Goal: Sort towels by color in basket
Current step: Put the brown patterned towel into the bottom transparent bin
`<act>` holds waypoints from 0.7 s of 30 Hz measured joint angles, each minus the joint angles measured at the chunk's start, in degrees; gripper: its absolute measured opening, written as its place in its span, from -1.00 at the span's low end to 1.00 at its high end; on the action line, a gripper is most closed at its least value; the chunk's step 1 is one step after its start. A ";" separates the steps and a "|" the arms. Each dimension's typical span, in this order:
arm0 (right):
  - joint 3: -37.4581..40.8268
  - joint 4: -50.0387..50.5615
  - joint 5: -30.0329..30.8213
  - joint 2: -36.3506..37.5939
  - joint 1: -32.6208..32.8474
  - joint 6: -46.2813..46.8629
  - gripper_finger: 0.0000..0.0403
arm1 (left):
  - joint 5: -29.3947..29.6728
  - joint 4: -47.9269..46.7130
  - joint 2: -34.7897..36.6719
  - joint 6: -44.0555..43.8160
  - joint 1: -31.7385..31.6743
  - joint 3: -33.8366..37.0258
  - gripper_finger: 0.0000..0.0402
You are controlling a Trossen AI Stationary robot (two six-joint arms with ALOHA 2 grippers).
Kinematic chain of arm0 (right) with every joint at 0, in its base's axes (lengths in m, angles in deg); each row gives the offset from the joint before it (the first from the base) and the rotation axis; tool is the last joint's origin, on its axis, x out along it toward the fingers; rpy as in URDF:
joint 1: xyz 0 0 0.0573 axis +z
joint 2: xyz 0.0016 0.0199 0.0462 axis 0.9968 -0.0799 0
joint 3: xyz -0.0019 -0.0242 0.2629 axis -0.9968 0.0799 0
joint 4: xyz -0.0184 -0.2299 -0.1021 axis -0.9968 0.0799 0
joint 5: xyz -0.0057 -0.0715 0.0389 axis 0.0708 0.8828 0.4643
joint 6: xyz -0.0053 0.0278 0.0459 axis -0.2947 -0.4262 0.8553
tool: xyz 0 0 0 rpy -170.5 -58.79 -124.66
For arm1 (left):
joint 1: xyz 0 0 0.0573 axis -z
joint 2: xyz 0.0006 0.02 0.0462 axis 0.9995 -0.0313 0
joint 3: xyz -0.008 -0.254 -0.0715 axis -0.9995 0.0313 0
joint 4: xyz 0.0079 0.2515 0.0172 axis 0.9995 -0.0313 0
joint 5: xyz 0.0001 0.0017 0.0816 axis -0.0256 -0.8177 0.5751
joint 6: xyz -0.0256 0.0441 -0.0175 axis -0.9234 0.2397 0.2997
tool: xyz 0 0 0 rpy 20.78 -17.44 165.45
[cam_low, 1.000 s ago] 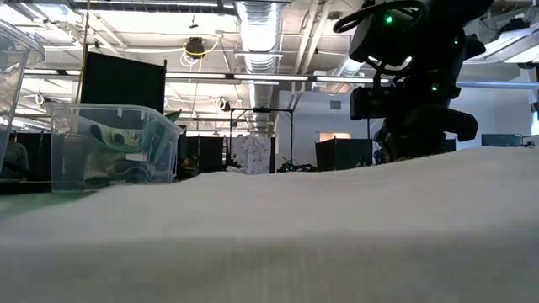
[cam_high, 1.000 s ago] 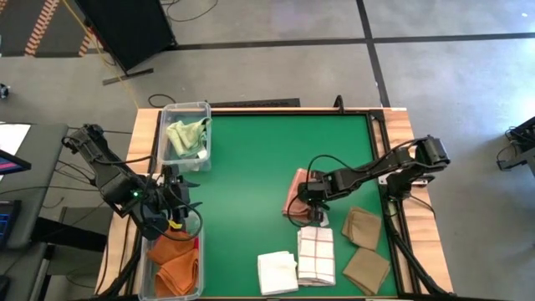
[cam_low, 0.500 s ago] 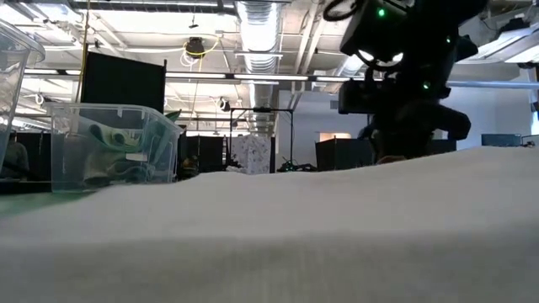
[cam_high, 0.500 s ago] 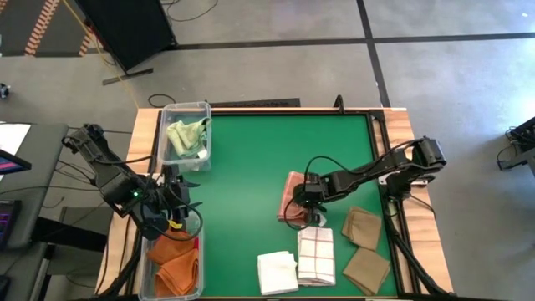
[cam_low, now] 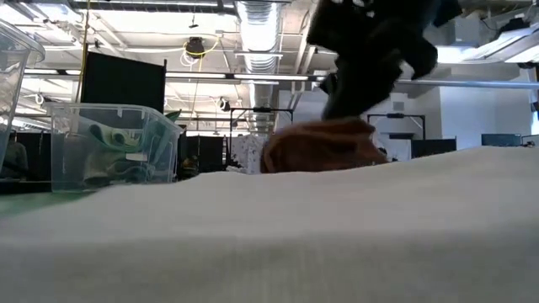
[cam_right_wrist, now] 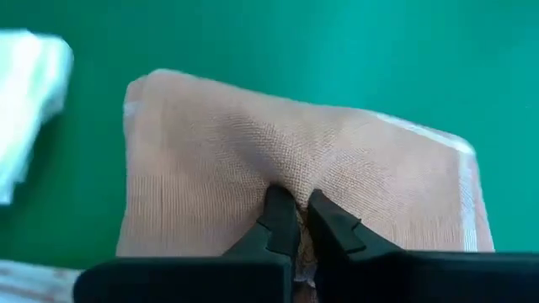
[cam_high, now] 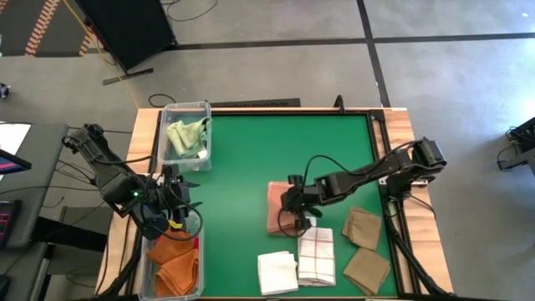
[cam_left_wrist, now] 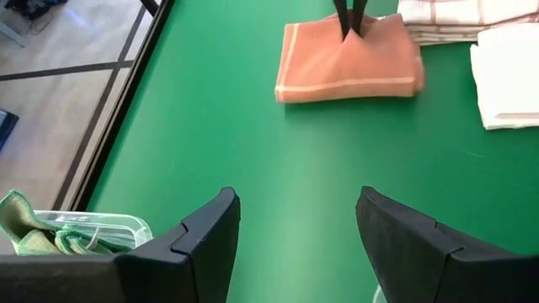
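Observation:
A salmon pink towel [cam_high: 276, 209] is held folded above the green table right of centre; it also shows in the left wrist view [cam_left_wrist: 349, 59] and the low view [cam_low: 320, 147]. My right gripper [cam_high: 294, 209] is shut on it at its right side. My left gripper [cam_high: 171, 205] hangs open at the table's left edge, above the near clear basket [cam_high: 197, 251], which holds rust-orange towels [cam_high: 175, 266]. Its fingers [cam_left_wrist: 206, 244] hold nothing. The far clear basket [cam_high: 205, 109] holds pale green towels [cam_high: 185, 134]. My right gripper pinches a raised pucker of the salmon towel's top [cam_right_wrist: 290, 181] between its two fingertips, near the middle of the towel's right edge [cam_left_wrist: 349, 38]. The fingers slant down from the table's right. The cloth creases toward the pinch; the towel's left part is lifted off the table.
Near the front edge lie a white towel [cam_high: 277, 272] and a white-checked towel [cam_high: 316, 255], just in front of the salmon one. Two tan towels [cam_high: 361, 227] [cam_high: 366, 269] lie at the near right. The white towel [cam_low: 269, 244] fills the low view's foreground.
My right gripper, still shut on the salmon towel, has gone toward the table's left edge and risen while tipping. The towel has moved with it to the left and slightly nearer, and now rises into the low view.

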 joint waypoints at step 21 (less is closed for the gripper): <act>-8.65 -22.49 -0.21 0.11 0.92 -14.95 -0.81 | -0.50 0.00 0.00 -0.21 0.00 0.00 0.12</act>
